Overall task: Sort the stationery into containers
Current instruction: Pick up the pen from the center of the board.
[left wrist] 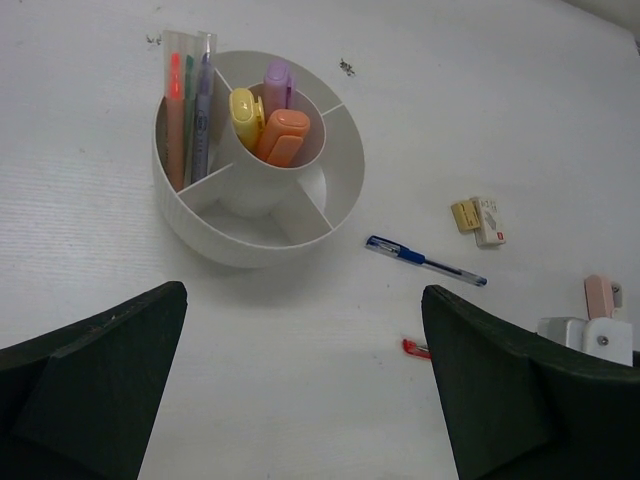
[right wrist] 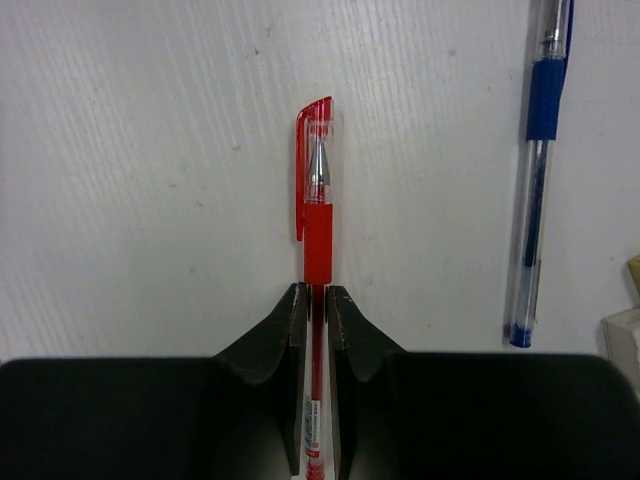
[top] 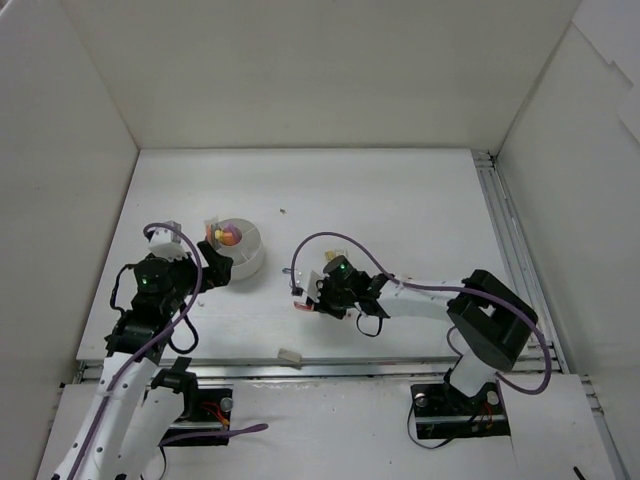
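Right gripper: fingers pressed shut on a thin red pen with a clear barrel, pinching it just behind the red grip sleeve. The tip end juts straight out ahead of the fingertips. Cannot tell whether the pen is off the surface. A thin blue pen lies flat to the right of these fingers, roughly parallel to the red one and apart from it.

Left gripper: fingers spread wide, nothing between them. Ahead of the left finger stands a round white plastic cup with inner dividers. Its centre well holds 3 short markers: yellow marker, orange marker, purple marker. 1 outer compartment, far left, holds clear-barrelled pens leaning on the wall. Ahead of the right finger, 2 small eraser blocks lie touching.

White table surface: finely ribbed, a few dark specks. White walls close it on 3 sides. A metal rail runs along the right edge. 1 cream eraser block lies near the front edge, between the arm bases.
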Robot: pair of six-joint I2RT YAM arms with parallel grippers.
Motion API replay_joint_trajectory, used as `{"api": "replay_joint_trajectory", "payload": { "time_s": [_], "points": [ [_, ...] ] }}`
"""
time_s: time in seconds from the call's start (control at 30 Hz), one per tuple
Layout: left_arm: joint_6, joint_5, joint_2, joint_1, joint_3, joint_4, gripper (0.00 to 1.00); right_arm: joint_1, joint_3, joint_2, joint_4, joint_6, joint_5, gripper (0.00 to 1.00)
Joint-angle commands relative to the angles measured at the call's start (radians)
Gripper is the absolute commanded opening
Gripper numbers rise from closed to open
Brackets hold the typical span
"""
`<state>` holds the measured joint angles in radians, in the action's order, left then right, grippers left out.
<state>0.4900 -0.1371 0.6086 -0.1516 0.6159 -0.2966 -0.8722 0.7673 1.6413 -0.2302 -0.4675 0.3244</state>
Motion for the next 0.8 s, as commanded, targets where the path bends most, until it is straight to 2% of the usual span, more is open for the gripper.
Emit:
{"api": "replay_joint_trajectory", "payload": {
  "time_s": [0.0,0.07,0.2,0.3,0.6,0.77],
  "points": [
    [-0.024,-0.053,0.028,-0.003,0.039,0.065,1.00,-0.011,-0.017,-0.130,-0.089,0.053,-0.038,0.00],
    [-0.015,-0.091,0.043,-0.003,0.047,0.068,1.00,-0.019,-0.037,-0.185,-0.132,0.064,-0.039,0.00],
    [0.021,-0.143,0.060,-0.026,0.036,0.108,1.00,-0.021,-0.092,-0.325,-0.320,0.169,-0.045,0.00],
    [0.071,-0.161,0.069,-0.078,0.002,0.233,1.00,-0.042,-0.088,-0.340,-0.418,0.266,-0.084,0.00],
    [0.140,-0.001,0.152,-0.292,-0.010,0.430,1.00,-0.108,0.026,-0.265,-0.474,0.371,-0.193,0.00],
    [0.140,0.093,0.212,-0.368,0.011,0.450,0.97,-0.123,0.053,-0.253,-0.506,0.435,-0.246,0.00]
  ]
}}
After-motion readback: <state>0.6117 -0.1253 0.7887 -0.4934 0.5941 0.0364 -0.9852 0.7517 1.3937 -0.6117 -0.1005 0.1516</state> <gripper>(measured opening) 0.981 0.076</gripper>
